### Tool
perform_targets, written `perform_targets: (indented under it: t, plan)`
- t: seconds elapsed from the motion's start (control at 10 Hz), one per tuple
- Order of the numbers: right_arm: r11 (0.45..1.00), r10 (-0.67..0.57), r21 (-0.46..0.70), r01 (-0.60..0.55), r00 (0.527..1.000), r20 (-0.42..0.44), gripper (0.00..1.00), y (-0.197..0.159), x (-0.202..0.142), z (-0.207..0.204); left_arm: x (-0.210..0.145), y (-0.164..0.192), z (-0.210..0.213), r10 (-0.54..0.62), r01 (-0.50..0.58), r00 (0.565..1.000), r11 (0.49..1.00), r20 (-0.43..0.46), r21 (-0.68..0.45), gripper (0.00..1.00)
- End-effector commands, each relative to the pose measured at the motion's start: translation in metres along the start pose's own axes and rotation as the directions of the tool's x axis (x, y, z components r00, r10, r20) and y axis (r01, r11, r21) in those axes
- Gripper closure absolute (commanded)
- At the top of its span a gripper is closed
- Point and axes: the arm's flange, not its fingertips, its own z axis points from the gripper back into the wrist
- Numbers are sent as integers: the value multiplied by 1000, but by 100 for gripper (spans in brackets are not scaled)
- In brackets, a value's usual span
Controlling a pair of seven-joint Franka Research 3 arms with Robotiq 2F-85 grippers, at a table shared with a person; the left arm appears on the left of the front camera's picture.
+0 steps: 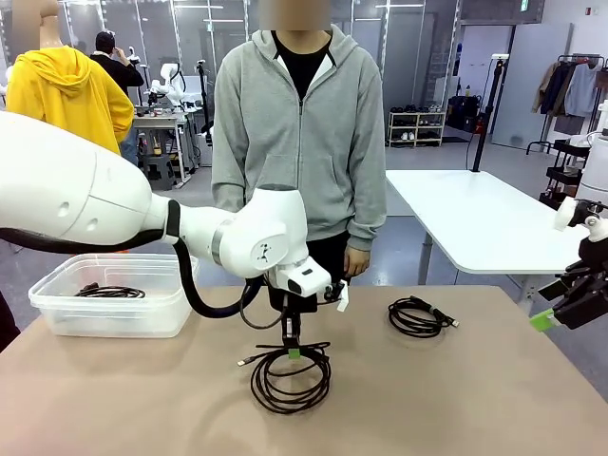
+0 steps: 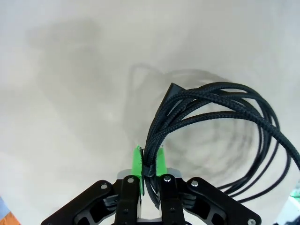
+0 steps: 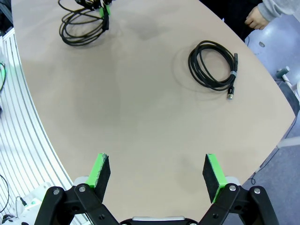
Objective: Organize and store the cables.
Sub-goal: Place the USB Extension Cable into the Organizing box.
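Note:
A coiled black cable hangs just above the middle of the tan table, and my left gripper holds it by its near top edge, shut on the strands. In the left wrist view the green pads pinch the braided cable, whose loops fan out to the right over the table. A second coiled cable rests further right, seen also as a loop in the right wrist view. My right gripper hangs open over bare table at the right edge. Another cable lies in the bin.
A clear plastic bin stands at the table's left. A person in a grey hoodie stands at the far side, one hand hanging near the table edge. A white table stands behind on the right.

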Motion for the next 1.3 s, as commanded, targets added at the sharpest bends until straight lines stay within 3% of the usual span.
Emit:
perform_targets:
  t: [0.0,0.4,0.5,1.0,1.1,1.2]
  plan:
    - [1000,-8,-10,8,1000,0,0,-1,1,-1,-5,-3,41,-20,20,1000,1000,4,-18,100]
    - [1000,-8,-10,8,1000,0,0,-1,1,-1,-2,-4,59,-73,72,997,997,6,31,100]
    - [1000,-8,-10,8,1000,0,0,-1,1,-1,0,-4,65,-10,10,1000,999,-3,45,100]
    - [1000,-8,-10,8,1000,0,0,-1,1,-1,0,-4,65,-10,10,1000,999,-3,45,100]
    - [1000,-8,-10,8,1000,0,0,-1,1,-1,0,-4,63,-20,20,1000,999,-5,43,87]
    - [1000,-8,-10,8,1000,0,0,-1,1,-1,-19,9,86,-39,40,999,997,-13,71,87]
